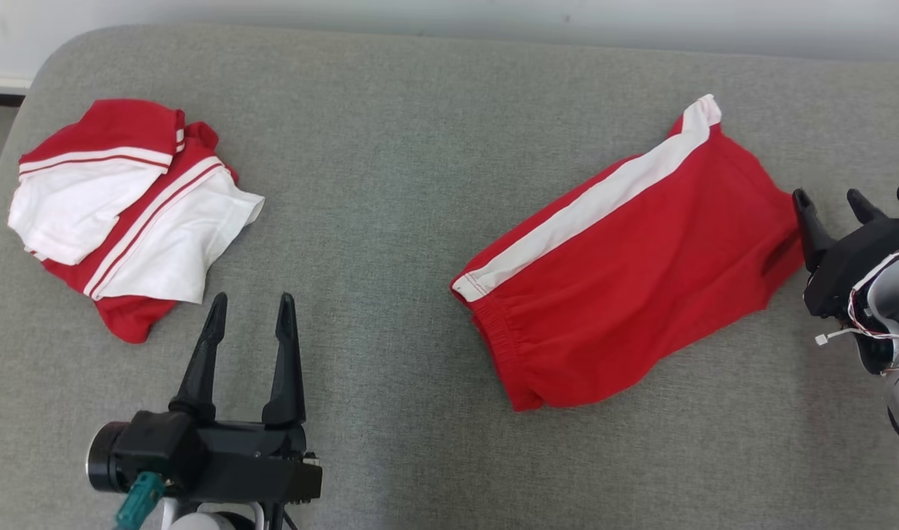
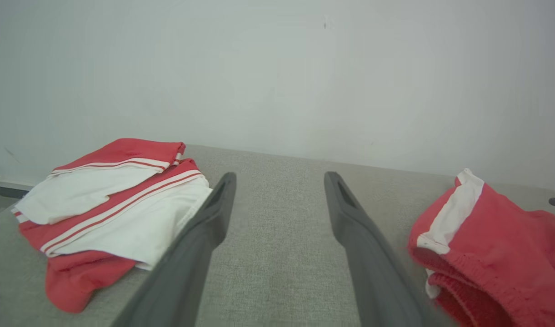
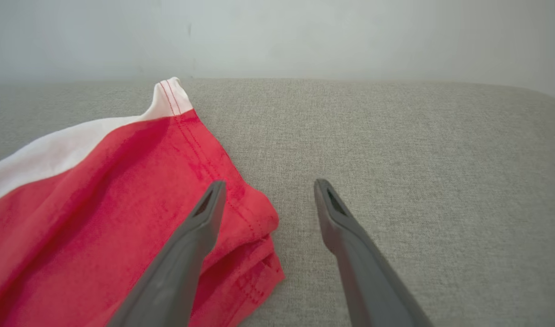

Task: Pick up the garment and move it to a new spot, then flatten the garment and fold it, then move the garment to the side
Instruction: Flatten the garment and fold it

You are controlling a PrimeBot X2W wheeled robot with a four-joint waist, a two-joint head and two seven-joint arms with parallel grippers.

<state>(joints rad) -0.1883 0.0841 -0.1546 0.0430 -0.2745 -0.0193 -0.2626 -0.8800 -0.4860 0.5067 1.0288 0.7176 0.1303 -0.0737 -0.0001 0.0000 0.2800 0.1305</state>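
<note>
Folded red fabric shorts with a white side stripe [image 1: 626,280] lie right of centre on the grey fabric cushion [image 1: 390,184]. Left gripper [image 1: 252,298], lower left, and right gripper [image 1: 826,197], right edge, both stand apart, empty.

Grey woven cushion [image 1: 390,184] carries two pieces: a folded red-and-white shirt [image 1: 125,213] lies just beyond and left of the left gripper's fingers [image 1: 205,353], and the red shorts [image 1: 626,272], white side stripe up, lie with their leg hem right beside the right gripper's fingers [image 1: 810,228]
</note>
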